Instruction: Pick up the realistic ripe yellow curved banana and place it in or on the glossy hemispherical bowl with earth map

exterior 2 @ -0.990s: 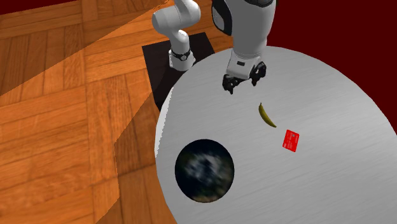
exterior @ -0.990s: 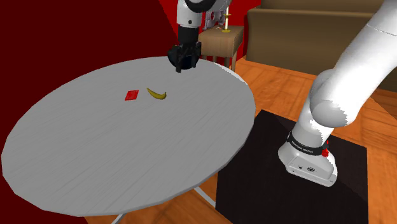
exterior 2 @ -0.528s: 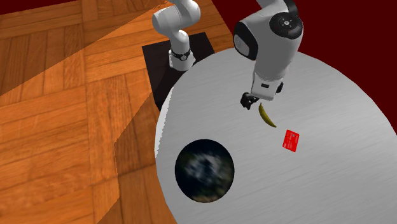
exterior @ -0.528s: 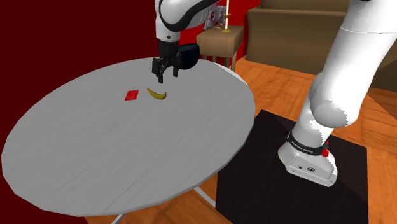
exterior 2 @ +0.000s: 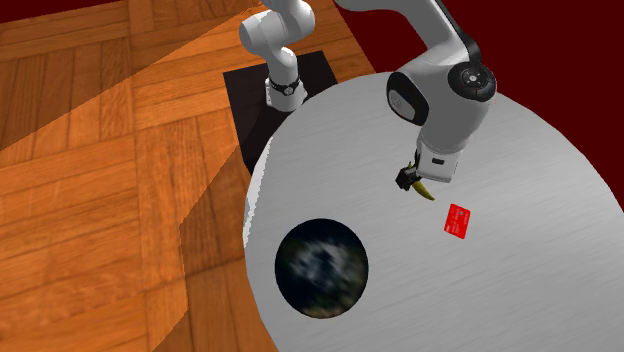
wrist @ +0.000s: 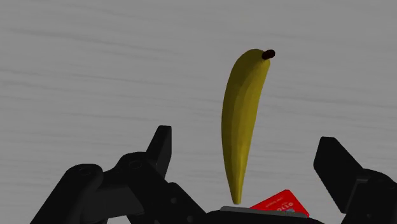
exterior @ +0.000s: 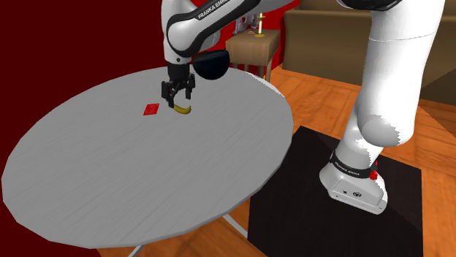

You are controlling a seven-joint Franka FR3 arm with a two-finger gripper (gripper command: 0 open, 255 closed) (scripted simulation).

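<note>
The hand [wrist: 247,145], spread astride the banana [wrist: 243,102], may squeeze its tapered end and squirt it toward the red card [wrist: 280,203].

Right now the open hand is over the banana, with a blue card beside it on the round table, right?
Not quite: the card is red, not blue, as the second exterior view shows. The open hand is indeed over the banana on the round table.

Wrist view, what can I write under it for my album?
Open gripper around a yellow banana lying on the grey table, not touching it, red card close by.
</note>
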